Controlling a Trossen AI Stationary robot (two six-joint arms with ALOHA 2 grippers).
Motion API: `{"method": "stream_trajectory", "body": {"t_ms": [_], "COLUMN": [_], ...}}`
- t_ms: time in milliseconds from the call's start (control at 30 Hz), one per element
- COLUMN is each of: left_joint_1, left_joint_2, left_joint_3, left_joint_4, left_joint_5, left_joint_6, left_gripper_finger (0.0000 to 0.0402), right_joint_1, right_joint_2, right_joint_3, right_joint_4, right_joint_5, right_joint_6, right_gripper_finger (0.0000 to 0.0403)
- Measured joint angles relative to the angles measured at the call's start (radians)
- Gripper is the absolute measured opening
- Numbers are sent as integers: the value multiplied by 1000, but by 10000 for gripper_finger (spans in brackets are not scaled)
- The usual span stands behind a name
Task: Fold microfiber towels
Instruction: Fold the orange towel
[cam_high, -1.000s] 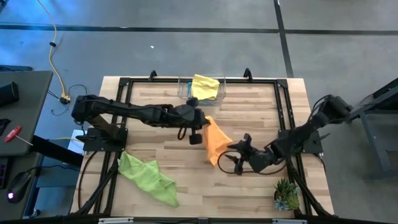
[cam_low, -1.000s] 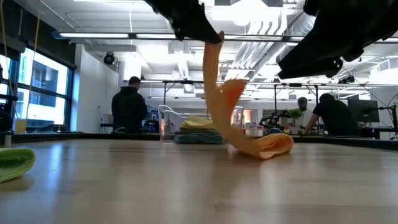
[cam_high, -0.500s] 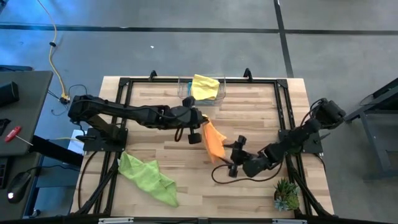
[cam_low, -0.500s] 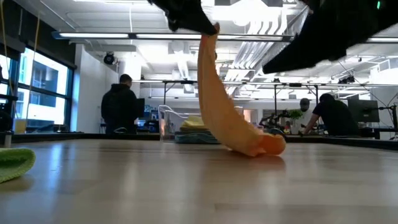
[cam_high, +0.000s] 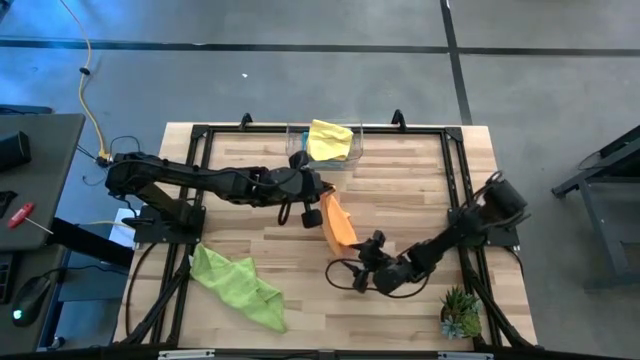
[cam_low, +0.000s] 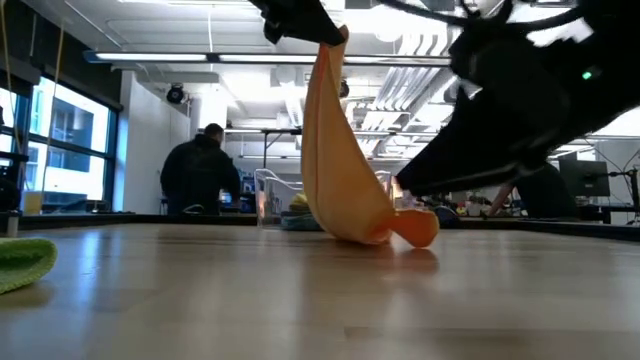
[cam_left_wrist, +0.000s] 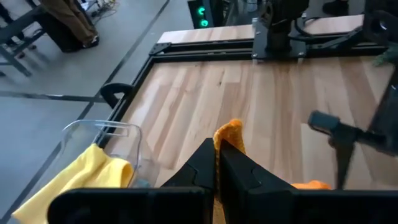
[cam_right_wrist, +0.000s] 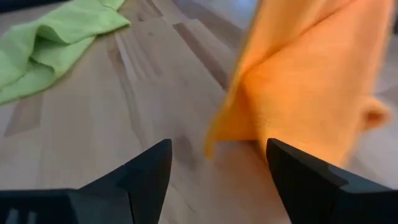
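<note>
High view: the pale wooden tabletop (cam_high: 400, 190) carries my two arms. My left gripper (cam_high: 316, 197) pinches a corner of the soft orange microfiber towel (cam_high: 338, 226), hanging it to straighten it; its lower end rests on the wood. My right gripper (cam_high: 340, 277), partly open, reaches for that end. A crumpled lime green towel (cam_high: 238, 285) lies near.

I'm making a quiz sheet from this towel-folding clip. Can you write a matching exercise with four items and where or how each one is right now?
Items:
1. orange towel
2. lime green towel
3. yellow towel
4. right end effector

States:
a. lying in the clear bin
b. open, low over the table beside the orange towel
c. hanging from the shut left end effector, lower end on the table
d. crumpled on the table, untouched

Pairs: 1-c, 2-d, 3-a, 4-b
</note>
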Motion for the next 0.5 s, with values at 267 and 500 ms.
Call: {"method": "stream_trajectory", "body": {"t_ms": [267,500], "left_joint_1": [0,0], "left_joint_2": [0,-2], "left_joint_3": [0,0], "left_joint_4": [0,-14], "left_joint_5": [-29,-50], "left_joint_6": [-1,-2], "left_gripper_finger": [0,0], "right_joint_1": [-61,-72], "right_joint_2": [128,147], "right_joint_3": [73,94], "right_joint_4": [61,36], "right_joint_5": [-8,42], "right_joint_6": [-29,-49], "right_gripper_finger": [210,87]}}
